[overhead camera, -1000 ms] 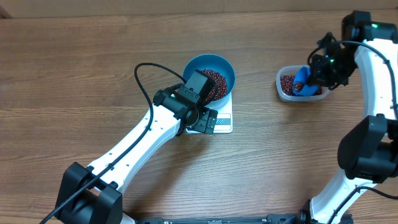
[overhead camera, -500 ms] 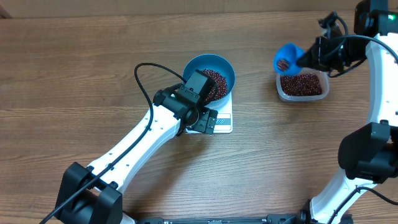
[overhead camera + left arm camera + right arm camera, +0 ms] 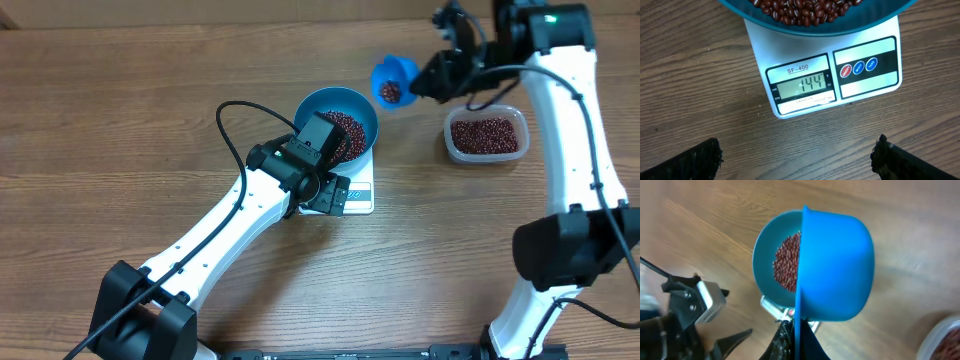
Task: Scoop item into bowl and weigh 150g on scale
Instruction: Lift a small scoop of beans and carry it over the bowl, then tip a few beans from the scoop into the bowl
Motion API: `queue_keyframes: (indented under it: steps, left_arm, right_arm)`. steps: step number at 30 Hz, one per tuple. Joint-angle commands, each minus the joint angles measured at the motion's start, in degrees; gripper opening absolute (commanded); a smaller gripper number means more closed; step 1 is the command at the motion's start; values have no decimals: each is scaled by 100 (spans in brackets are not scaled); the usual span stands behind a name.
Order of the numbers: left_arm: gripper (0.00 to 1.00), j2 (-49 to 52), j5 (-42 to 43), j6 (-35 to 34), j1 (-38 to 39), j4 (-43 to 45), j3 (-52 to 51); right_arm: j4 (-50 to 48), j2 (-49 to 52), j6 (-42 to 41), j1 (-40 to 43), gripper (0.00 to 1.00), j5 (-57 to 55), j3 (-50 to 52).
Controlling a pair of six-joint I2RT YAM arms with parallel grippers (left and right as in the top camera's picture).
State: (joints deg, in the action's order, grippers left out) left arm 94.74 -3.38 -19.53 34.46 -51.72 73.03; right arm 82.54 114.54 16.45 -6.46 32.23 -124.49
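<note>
The blue bowl [image 3: 362,112] stands on the white scale [image 3: 362,198] and holds a heap of red-brown beans [image 3: 345,128]. In the left wrist view the scale [image 3: 865,85] shows 144 on its display, under the bowl [image 3: 840,27]. My left gripper [image 3: 797,160] hovers open over the wood in front of the scale, nothing between its fingers [image 3: 697,160]. My right gripper [image 3: 797,330] is shut on the handle of a small blue scoop [image 3: 837,265]. The scoop [image 3: 394,78] carries some beans and hangs just right of the bowl's rim.
A clear plastic tub [image 3: 487,135] of beans sits on the table at the right, below the right arm. The left arm's black cable [image 3: 228,120] loops over the wood to the left of the bowl.
My right gripper has lifted the scoop out of the clear tub and carried it left, up to the bowl's right rim. The left arm has not moved.
</note>
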Motion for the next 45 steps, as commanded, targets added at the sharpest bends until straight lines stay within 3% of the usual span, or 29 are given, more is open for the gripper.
queue_keyframes:
  steps: [1, 10, 45]
  left_arm:
    - [99, -35, 44, -39, 7, -7, 61]
    - [99, -35, 44, -37, 7, -7, 61]
    - [99, -35, 44, -39, 7, -7, 61]
  right_arm:
    - [-44, -66, 284, -570, 4, -1226, -376]
    - [-321, -63, 356, -1685, 4, -3405, -378]
    - [-457, -63, 162, -1827, 4, -2564, -378]
